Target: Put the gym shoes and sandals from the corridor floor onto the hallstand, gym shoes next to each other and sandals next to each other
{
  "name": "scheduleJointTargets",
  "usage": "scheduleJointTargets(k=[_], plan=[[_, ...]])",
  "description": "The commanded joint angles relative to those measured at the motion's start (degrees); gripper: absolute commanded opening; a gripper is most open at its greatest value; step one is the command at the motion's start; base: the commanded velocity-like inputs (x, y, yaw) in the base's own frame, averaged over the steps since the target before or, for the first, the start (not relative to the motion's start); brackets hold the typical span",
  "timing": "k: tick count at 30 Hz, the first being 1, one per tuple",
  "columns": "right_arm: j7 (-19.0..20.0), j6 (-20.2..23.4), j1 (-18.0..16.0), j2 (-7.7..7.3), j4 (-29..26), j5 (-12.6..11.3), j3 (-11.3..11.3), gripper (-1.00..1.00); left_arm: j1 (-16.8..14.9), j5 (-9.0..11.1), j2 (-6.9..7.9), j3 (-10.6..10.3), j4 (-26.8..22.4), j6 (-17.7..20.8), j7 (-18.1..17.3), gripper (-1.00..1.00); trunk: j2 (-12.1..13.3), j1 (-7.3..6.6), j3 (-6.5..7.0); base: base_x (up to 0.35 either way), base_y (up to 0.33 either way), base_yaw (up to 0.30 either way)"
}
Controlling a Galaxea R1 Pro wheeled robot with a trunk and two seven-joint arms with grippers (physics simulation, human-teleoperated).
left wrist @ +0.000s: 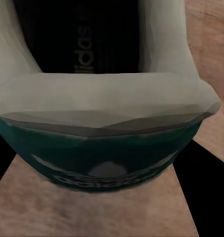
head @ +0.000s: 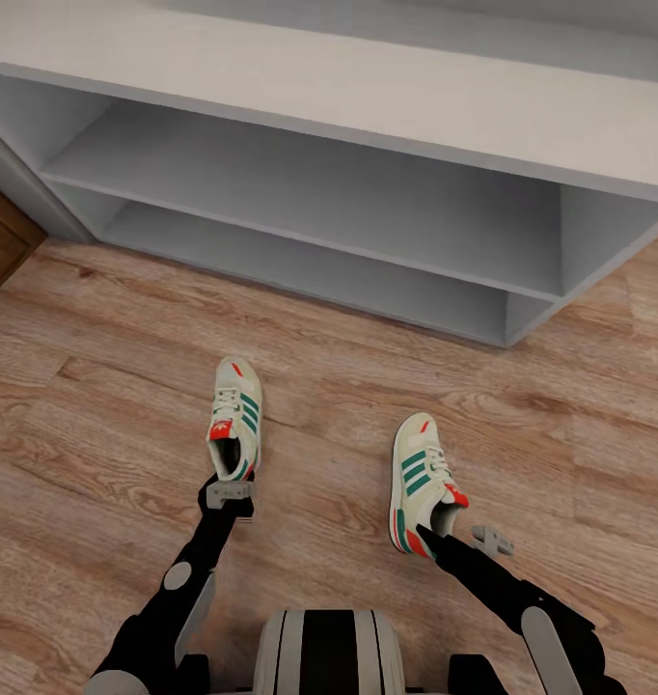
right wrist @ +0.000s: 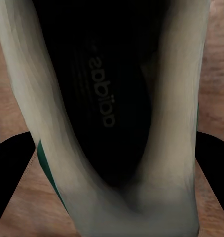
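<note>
Looking down from the head view, both gym shoes sit on the corridor floor (head: 107, 463) in front of the hallstand (head: 319, 87), well apart from each other. The left shoe (head: 236, 417) and the right shoe (head: 421, 478) both run lengthwise toward the rack, toes pointing at it and heels toward the robot, the right one angled a bit leftward.

The left claw (head: 231, 494) is right at the left shoe's heel, and the right claw (head: 454, 534) is at the right shoe's heel.

The wrist views give what the head can't: the left one is up against the heel collar (left wrist: 107, 106) and dark insole, the right one looks straight into the opening (right wrist: 107, 98). How far either claw is open, honestly can't tell.
</note>
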Motion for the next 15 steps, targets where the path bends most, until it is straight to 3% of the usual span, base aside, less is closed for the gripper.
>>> scheduleJointTargets(k=[1, 3, 7, 11, 12, 15], plan=[[0.3, 0.3, 0.0, 0.01, 0.0, 0.1, -0.1, -1.00, 0.0, 0.3, -0.01, 0.0, -1.0, 1.0, -0.3, -1.00, 0.0, -0.03, 0.20, 0.000, 0.000, 0.000], [0.3, 0.3, 0.0, 0.01, 0.0, 0.1, -0.1, -1.00, 0.0, 0.3, -0.01, 0.0, -2.9, 3.2, -0.3, -1.00, 0.0, -0.08, 0.64, 0.000, 0.000, 0.000], [0.2, 0.3, 0.0, -0.27, 0.0, 0.1, -0.1, -1.00, 0.0, 0.2, 0.01, -0.1, -9.4, 11.3, -0.4, -1.00, 0.1, -0.19, 1.53, 0.000, 0.000, 0.000], [0.2, 0.3, 0.0, -0.36, 0.0, 0.1, -0.1, -1.00, 0.1, 0.2, 0.06, -0.1, -12.4, 16.8, -0.4, -1.00, 0.1, -0.29, 2.42, 0.000, 0.000, 0.000], [0.2, 0.3, 0.0, -0.39, 0.0, 0.1, 0.0, -1.00, 0.1, 0.2, 0.07, -0.1, -14.5, 20.5, -0.5, -1.00, 0.2, -0.31, 2.64, 0.000, 0.000, 0.000], [0.2, 0.3, 0.0, -0.41, 0.0, 0.1, 0.0, -1.00, 0.1, 0.2, 0.03, -0.1, -15.1, 22.1, -0.5, -1.00, 0.2, -0.39, 3.30, 0.000, 0.000, 0.000]])
